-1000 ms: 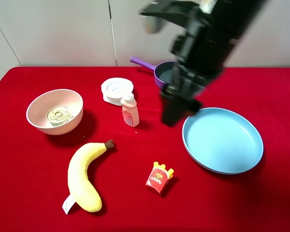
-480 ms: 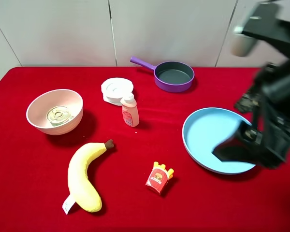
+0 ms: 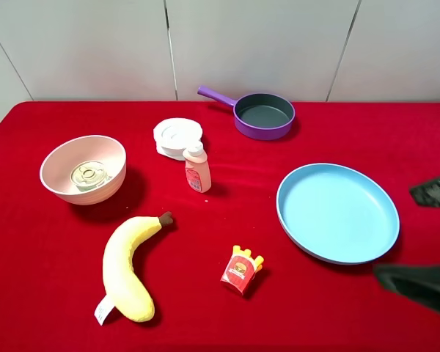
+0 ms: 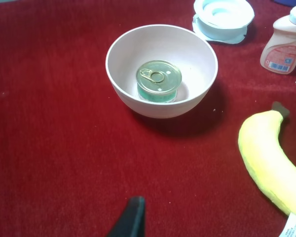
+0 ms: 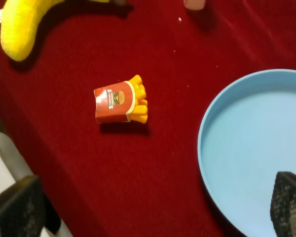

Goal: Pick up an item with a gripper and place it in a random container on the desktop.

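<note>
Right gripper (image 5: 153, 207) with jaws spread wide, one dark fingertip (image 5: 290, 205) over the near rim of the blue plate (image 5: 256, 148), the other low at the opposite corner of the right wrist view, nothing between them, nothing held. In the exterior high view, seen only as two dark blurred shapes at the right edge (image 3: 425, 242), just beside the plate (image 3: 337, 213). Left gripper (image 4: 129, 219) showing a single black fingertip above bare red cloth; cannot tell how far its jaws stand apart; touching nothing visible. Small tin can (image 4: 159, 81) upright on the floor of the pale pink bowl (image 4: 123, 47), gold pull-tab lid facing straight up, axis vertical, green label showing on its side, tab ring turned toward the bowl's far-left wall in the left wrist view. Same can (image 3: 89, 175) and bowl (image 3: 59, 158) at the left of the tabletop (image 3: 51, 293). Near the bowl: plush banana (image 3: 128, 270), pink-white bottle (image 3: 197, 168) upright, white lid-like disc (image 3: 177, 136) behind it. Toy fries carton (image 3: 241, 270) lying between banana and plate. Purple frying pan (image 3: 262, 115) at the back, handle pointing left.
</note>
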Action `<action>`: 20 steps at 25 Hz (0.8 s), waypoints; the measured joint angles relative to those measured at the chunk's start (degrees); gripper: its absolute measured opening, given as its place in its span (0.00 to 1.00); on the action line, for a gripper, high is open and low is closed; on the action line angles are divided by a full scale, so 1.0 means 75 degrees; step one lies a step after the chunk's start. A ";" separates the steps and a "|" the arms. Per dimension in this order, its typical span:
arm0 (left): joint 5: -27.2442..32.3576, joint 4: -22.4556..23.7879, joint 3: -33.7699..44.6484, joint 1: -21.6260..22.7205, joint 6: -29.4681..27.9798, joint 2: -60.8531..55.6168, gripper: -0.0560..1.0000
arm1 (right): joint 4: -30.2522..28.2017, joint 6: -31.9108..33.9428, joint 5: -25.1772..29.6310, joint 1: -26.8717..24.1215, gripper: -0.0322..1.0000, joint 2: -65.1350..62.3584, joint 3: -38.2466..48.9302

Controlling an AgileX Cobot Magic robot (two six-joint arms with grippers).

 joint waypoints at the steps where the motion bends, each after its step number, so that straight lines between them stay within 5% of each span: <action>1: 0.0000 0.0000 0.0000 0.0000 0.0000 0.0000 0.92 | 0.0000 0.0000 0.0000 0.0000 0.70 -0.0228 0.0084; 20: 0.0000 0.0000 0.0000 0.0000 0.0000 0.0000 0.92 | -0.0068 0.0019 -0.0740 0.0000 0.70 -0.3324 0.0355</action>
